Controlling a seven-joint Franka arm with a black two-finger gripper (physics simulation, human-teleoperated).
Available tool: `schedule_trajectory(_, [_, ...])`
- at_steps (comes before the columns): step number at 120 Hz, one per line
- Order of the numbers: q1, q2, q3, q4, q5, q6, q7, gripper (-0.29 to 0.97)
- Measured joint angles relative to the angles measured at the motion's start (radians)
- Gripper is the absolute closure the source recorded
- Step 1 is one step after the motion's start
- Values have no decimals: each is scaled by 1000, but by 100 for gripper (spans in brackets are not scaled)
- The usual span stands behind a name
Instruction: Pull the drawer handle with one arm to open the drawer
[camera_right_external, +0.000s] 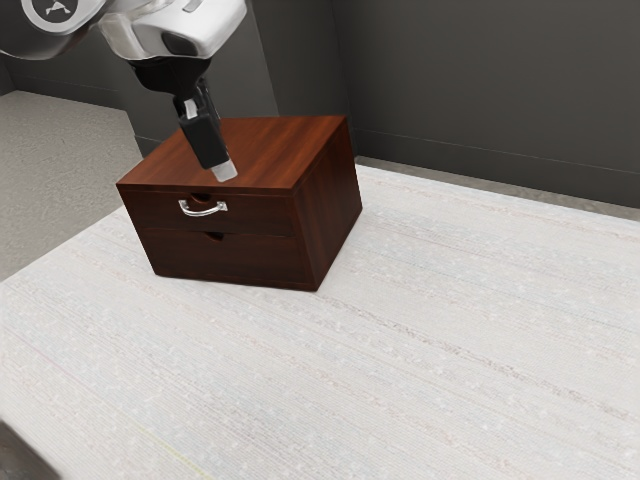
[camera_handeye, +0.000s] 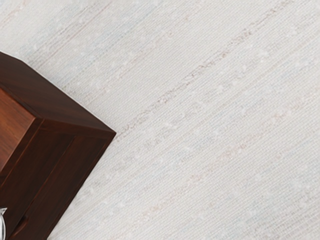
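Item 1. Grey speckled floor (camera_right_external: 55, 150), at the exterior view's far left, lower than the tabletop.

Item 2. White-and-silver robot arm (camera_right_external: 150, 25), entering from the upper left. It carries a black two-finger gripper (camera_right_external: 223, 170), tilted downward, its tip over the cabinet's top front edge and just above the handle. It has hold of nothing, and how far open it is cannot be told from this angle.

Item 3. Dark red-brown wooden cabinet (camera_right_external: 280, 150) (camera_handeye: 45, 150), box-shaped, standing on the table. Its upper drawer (camera_right_external: 160, 210) sits flush with the front and bears a curved silver metal handle (camera_right_external: 203, 208). The lower drawer (camera_right_external: 240, 258) has a small notch.

Item 4. Pale whitewashed wood-grain table (camera_right_external: 450, 330) (camera_handeye: 210, 125), broad, with fine streaks.

Item 5. Dark grey wall (camera_right_external: 500, 70), plain, behind the table, with a low skirting band.
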Motion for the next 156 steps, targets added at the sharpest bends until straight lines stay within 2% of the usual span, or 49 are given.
schedule_trajectory(22, [-1,0,1,0,-1,0,10,0])
schedule_trajectory(31, [-21,0,30,0,-6,0,12,0])
schedule_trajectory(44, [5,-8,34,5,1,-2,26,0])
schedule_trajectory(67, [24,75,33,-51,-13,3,110,0])
schedule_trajectory(88, [10,79,33,-66,-30,14,202,0])
schedule_trajectory(103, [2,-72,14,-325,-46,100,269,0])
schedule_trajectory(120, [14,-317,12,-606,-38,247,333,0])
schedule_trajectory(140, [2,-379,32,-671,-8,338,393,0])
schedule_trajectory(144, [-48,-387,68,-674,12,349,404,0])
schedule_trajectory(149, [-168,-397,177,-678,40,361,416,0])
schedule_trajectory(156, [-284,-423,300,-689,86,376,432,0])
